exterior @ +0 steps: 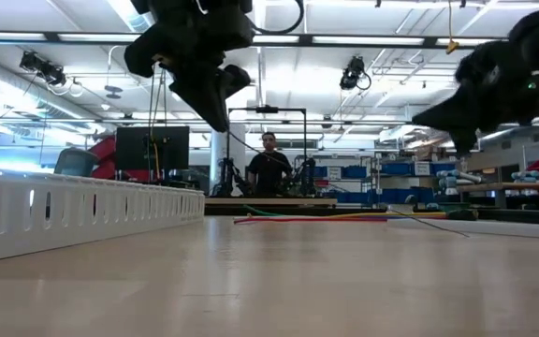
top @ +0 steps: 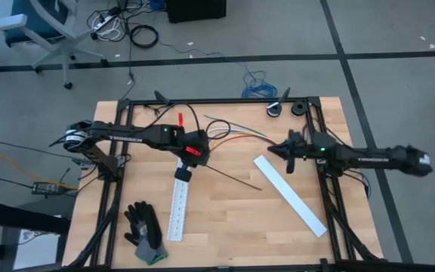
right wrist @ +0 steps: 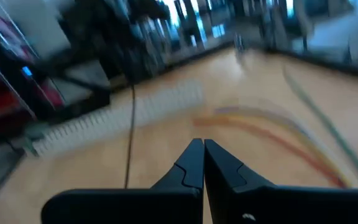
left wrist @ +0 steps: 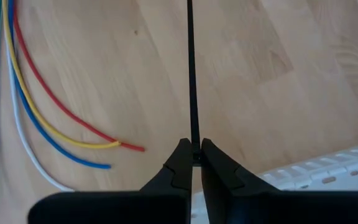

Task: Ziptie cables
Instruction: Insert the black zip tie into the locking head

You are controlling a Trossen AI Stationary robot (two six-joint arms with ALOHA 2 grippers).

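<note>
The cables [top: 231,134] are thin coloured wires lying in loose curves on the wooden table, toward its far side; the left wrist view shows them in red, yellow, blue, white and green [left wrist: 55,124]. The ziptie [top: 234,178] is a very thin black strip. My left gripper [top: 201,160] hangs above the table near its middle, just on the near side of the cables, and is shut on one end of the ziptie. My right gripper [top: 273,151] is shut on nothing and hovers to the right of the cables, pointing toward them. My left gripper [left wrist: 192,149] pinches one end of the ziptie [left wrist: 194,134] between its two fingertips. The fingers slant steeply down from above and lie along the strip. The ziptie runs straight away from them toward the table's near right [top: 259,188]; I cannot tell whether that free end rests on the wood.
One white slotted strip [top: 178,204] lies just near of my left gripper, a smooth one without slots lies aslant at the right. A black glove [top: 143,227] sits at the near left. Two dark round parts [top: 287,109] sit at the far right. A person [exterior: 269,164] stands in the room beyond.
</note>
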